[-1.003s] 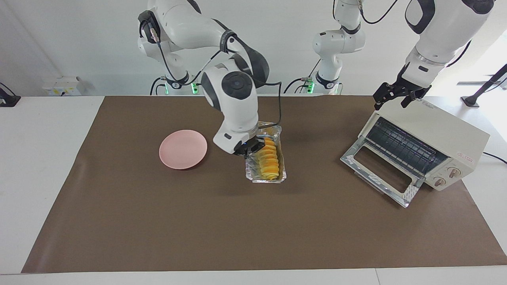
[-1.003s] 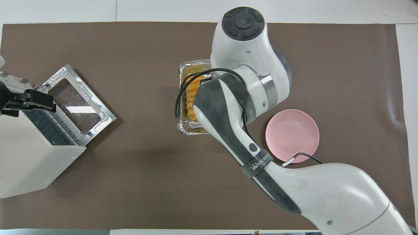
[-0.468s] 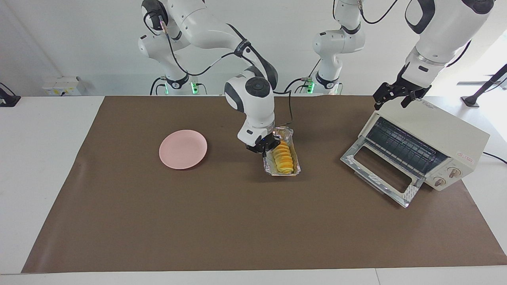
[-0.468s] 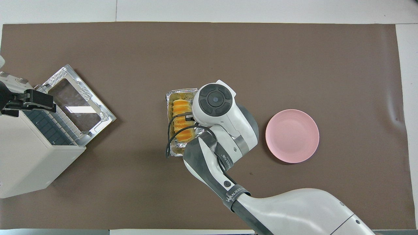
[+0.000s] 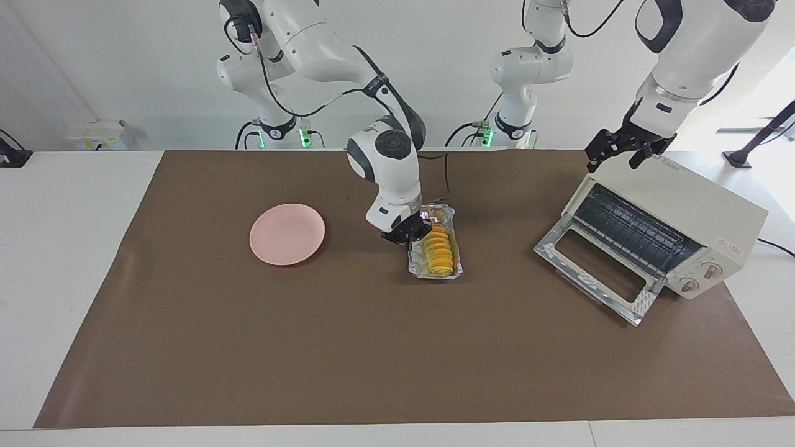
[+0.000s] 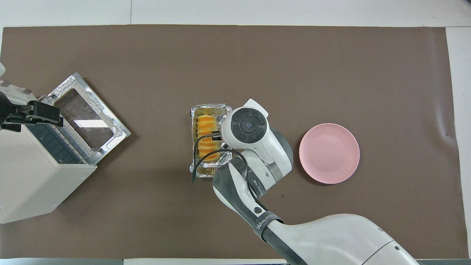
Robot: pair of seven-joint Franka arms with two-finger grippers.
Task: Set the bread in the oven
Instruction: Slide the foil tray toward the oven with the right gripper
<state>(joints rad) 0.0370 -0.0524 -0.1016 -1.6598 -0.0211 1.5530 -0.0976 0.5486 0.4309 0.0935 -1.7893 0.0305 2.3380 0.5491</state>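
1. Facing view. We find the bread [image 5: 438, 249] lying in a foil tray [image 5: 435, 271] at frame centre, on the brown mat that covers the worktop [image 5: 372, 347].
2. The right gripper [image 5: 412, 236], reaching in from the upper left of the frame, sits at the tray's edge. Its fingertips are together, and they look pinched on the tray rim rather than on the loaf; we cannot be certain of the contact. Whether the tray rests on the mat or is raised a little we cannot tell.
3. The oven [image 5: 677, 217] stands at the right of the frame with its door [image 5: 599, 267] dropped open and the rack showing inside. The left gripper [image 5: 626, 149] waits over the oven's top corner, fingers apart, holding nothing.
4. A pink plate [image 5: 287, 233] lies bare at centre left.
5. Overhead view. The same layout turned round: bread [image 6: 206, 137] and tray [image 6: 209, 108] at centre, the right arm covering the right gripper, the oven [image 6: 33, 187] at the left edge, the plate [image 6: 329, 153] at right.
6. Progress, as we judge it: the door is open and the tray seems gripped. The carry to the oven and the placing on the rack are left.
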